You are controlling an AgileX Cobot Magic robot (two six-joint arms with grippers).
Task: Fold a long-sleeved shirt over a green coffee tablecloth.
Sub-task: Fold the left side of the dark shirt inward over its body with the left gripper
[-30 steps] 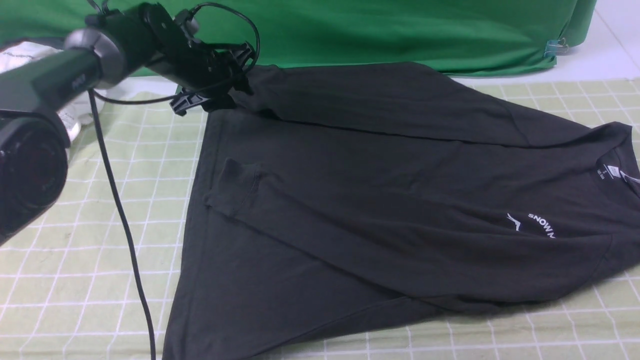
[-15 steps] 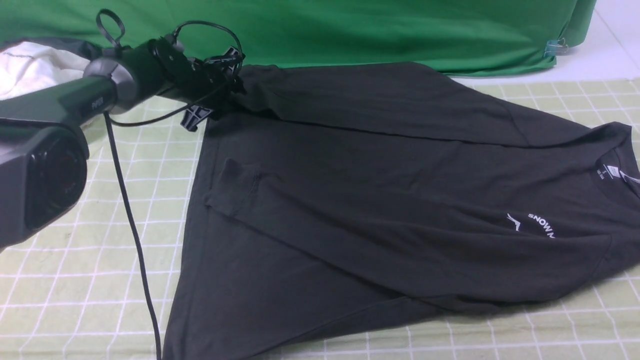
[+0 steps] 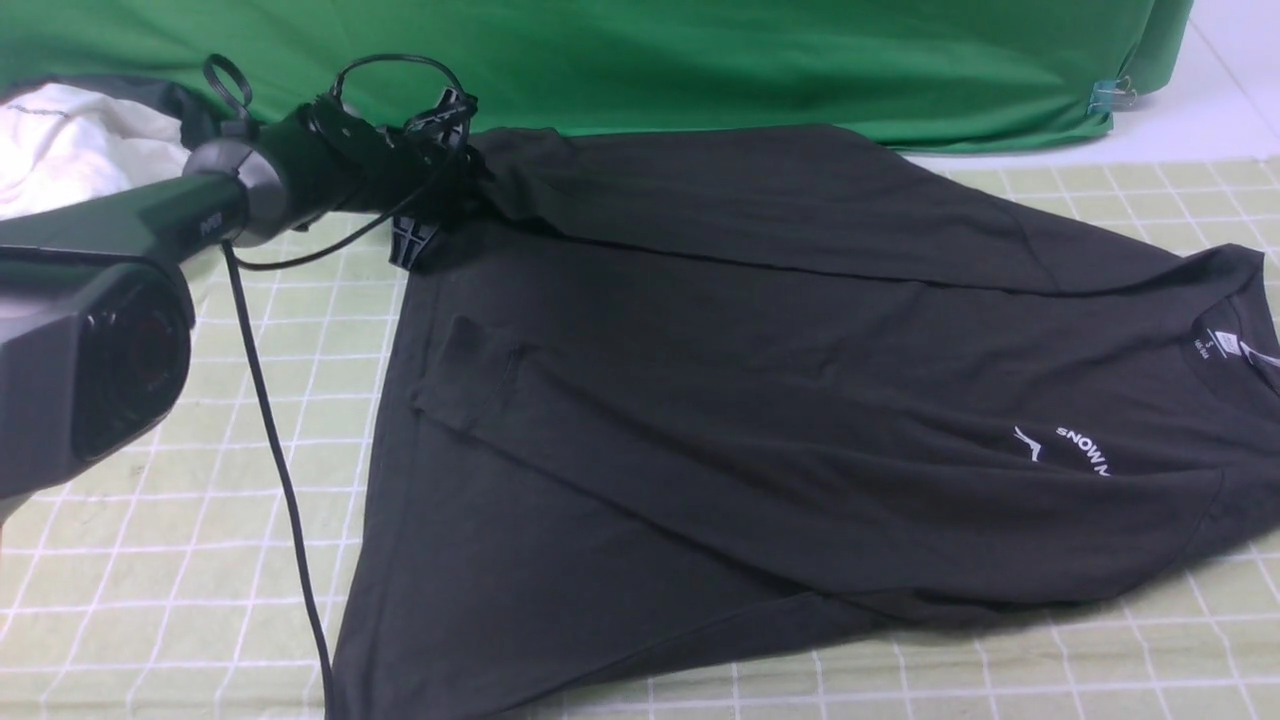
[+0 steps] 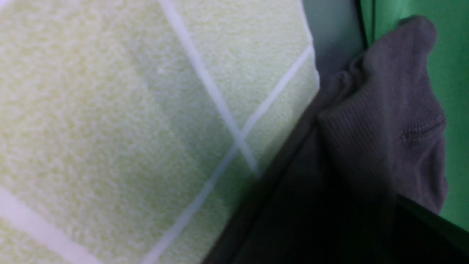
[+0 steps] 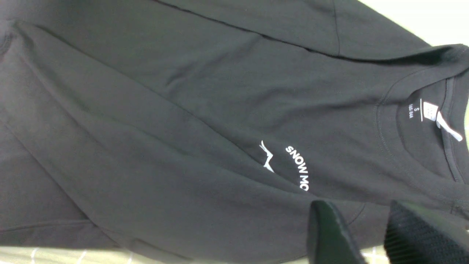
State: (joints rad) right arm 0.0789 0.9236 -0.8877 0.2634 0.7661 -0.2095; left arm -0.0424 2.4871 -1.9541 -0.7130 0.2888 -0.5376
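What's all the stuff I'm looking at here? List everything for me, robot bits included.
long-sleeved shirt: one, black with small white print, lying flat on the tablecloth
tablecloth: one, pale yellow-green with a white grid, under the shirt
backdrop fabric: one, deep green, along the far edge
white garment: one, white, far left corner
clip: one, bluish, at the backdrop's right end
cable: one, black, trailing across the tablecloth's left side
left arm: one, black, reaching to the far side
left gripper: one, black, at the far sleeve's cuff, grip unclear
right gripper: one, black, open, raised off to the side
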